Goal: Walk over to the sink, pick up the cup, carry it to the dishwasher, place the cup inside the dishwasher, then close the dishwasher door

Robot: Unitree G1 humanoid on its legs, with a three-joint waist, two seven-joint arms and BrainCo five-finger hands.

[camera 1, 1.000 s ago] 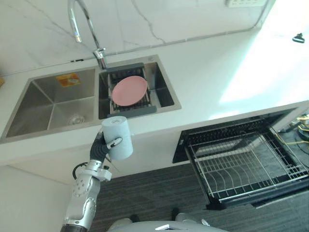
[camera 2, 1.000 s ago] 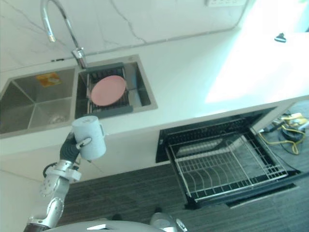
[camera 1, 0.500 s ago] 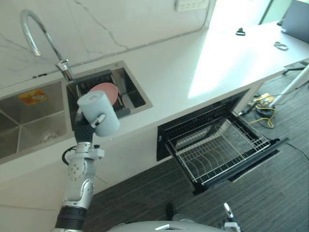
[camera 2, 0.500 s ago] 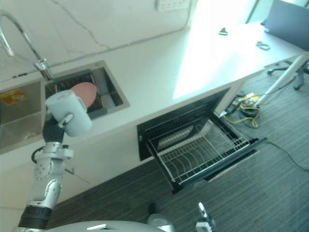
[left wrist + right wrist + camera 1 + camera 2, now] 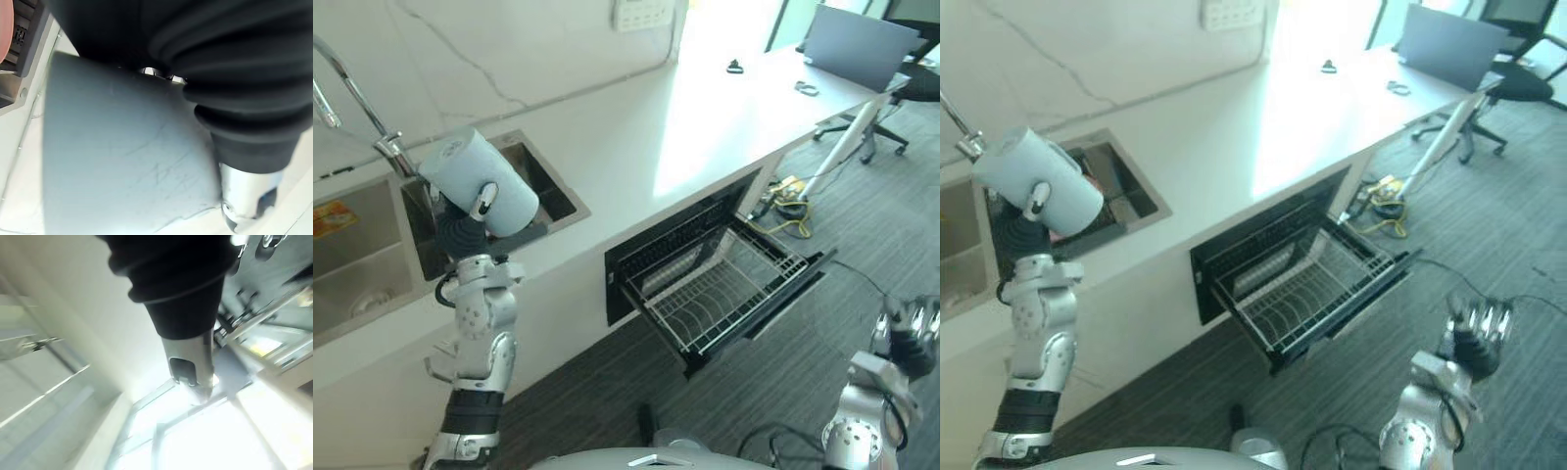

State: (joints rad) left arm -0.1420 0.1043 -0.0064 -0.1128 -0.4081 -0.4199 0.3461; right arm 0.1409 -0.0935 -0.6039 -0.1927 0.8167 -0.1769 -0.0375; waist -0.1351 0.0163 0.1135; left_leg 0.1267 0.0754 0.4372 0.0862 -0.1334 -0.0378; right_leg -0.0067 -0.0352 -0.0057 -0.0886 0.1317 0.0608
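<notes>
Above the front edge of the counter (image 5: 636, 147), just beside the sink (image 5: 357, 257), a pale blue cup (image 5: 481, 182) is held aloft, wrapped by the curled fingers and thumb of the left hand (image 5: 483, 201). It is judged light, rigid and smooth-walled, so probably slippery; a hold round the middle of the wall suits it. Its long axis is tilted, one flat end raised leftward over the sink, the other lowered toward the open dishwasher (image 5: 726, 294), well apart. The right hand (image 5: 907, 335) is seen low over the floor (image 5: 783, 392); it is open and empty.

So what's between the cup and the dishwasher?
Just bare white counter between cup and dishwasher, seen in the left eye view. The left hand holds the cup by the sink.
</notes>
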